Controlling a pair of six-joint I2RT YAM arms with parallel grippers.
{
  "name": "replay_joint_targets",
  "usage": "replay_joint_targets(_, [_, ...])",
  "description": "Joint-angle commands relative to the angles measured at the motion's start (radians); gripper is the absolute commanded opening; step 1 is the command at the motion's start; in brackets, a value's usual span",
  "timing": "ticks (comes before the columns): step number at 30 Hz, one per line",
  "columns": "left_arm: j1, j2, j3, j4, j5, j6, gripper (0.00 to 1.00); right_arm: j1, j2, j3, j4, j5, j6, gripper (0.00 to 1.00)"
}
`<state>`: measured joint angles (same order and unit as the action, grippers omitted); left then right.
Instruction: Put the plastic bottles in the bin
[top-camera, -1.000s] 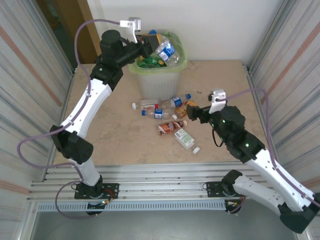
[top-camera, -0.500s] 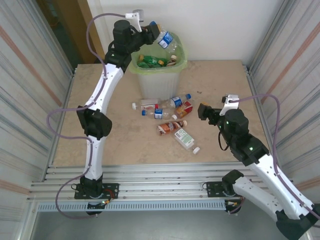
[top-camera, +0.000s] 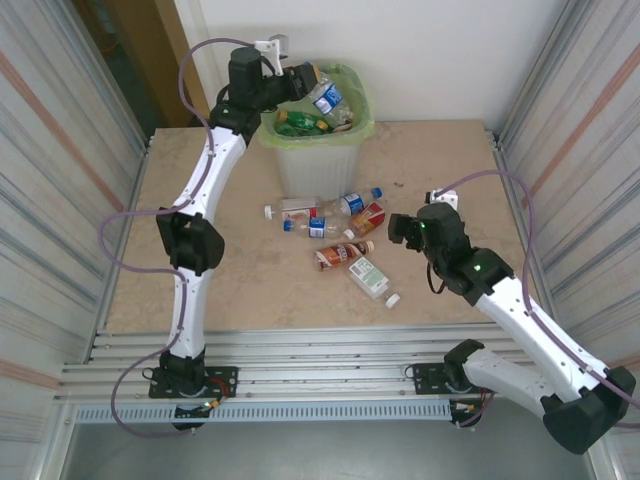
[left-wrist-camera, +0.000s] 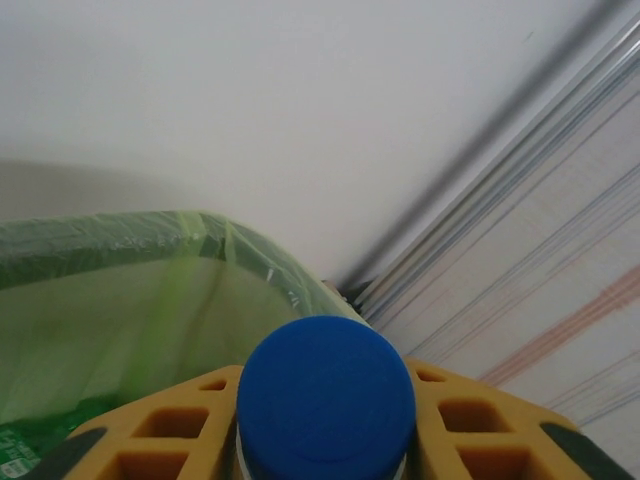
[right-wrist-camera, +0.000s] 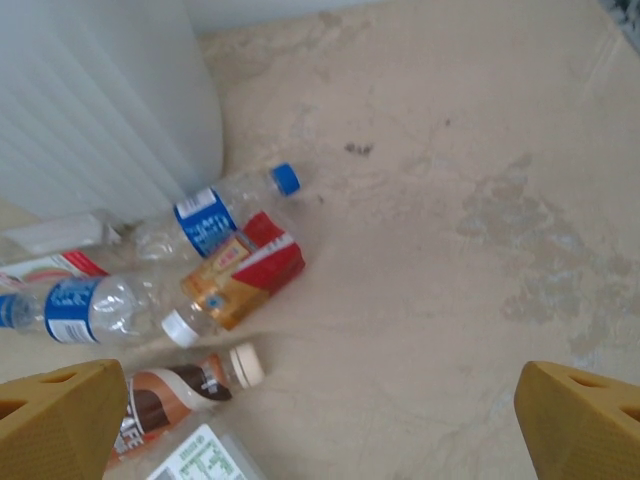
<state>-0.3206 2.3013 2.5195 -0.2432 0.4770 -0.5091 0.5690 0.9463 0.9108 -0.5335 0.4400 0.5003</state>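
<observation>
I'd swung the left tool (top-camera: 307, 82), pinching a bottle (top-camera: 328, 97), above the bin (top-camera: 316, 165), ready to drop. The right tool (top-camera: 399, 231) stayed spread.

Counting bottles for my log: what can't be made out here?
Left wrist: blue-capped plastic bottle, body hidden behind its cap.
Top external: bottles low in the green-lined translucent bin, hidden by its wall.
Right wrist: brown plastic bottle, partly covered by the right gripper's yellow finger.

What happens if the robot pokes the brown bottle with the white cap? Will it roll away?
Probably a little. The brown bottle lies on its side on the smooth table, so a nudge could roll it. It is small and plastic, so likely light. The red-labelled bottle close by may stop it soon.
</observation>
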Motion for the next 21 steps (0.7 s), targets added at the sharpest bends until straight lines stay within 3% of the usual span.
replay_joint_targets(1, [0.002, 0.026, 0.013, -0.002, 0.057, 0.014, 0.38, -0.002, 0.037, 0.049, -0.096, -0.025, 0.084, 0.98])
replay_joint_targets(8, [0.002, 0.032, 0.021, -0.009, 0.047, 0.034, 0.68, 0.047, 0.137, 0.083, -0.155, 0.016, 0.140, 0.98])
replay_joint_targets(14, [0.015, 0.006, 0.022, -0.013, 0.021, 0.045, 0.77, 0.083, 0.187, 0.110, -0.187, 0.029, 0.191, 0.98])
replay_joint_targets(21, [0.025, -0.078, -0.027, -0.018, -0.006, 0.071, 0.80, 0.089, 0.277, 0.187, -0.288, 0.016, 0.245, 0.98])
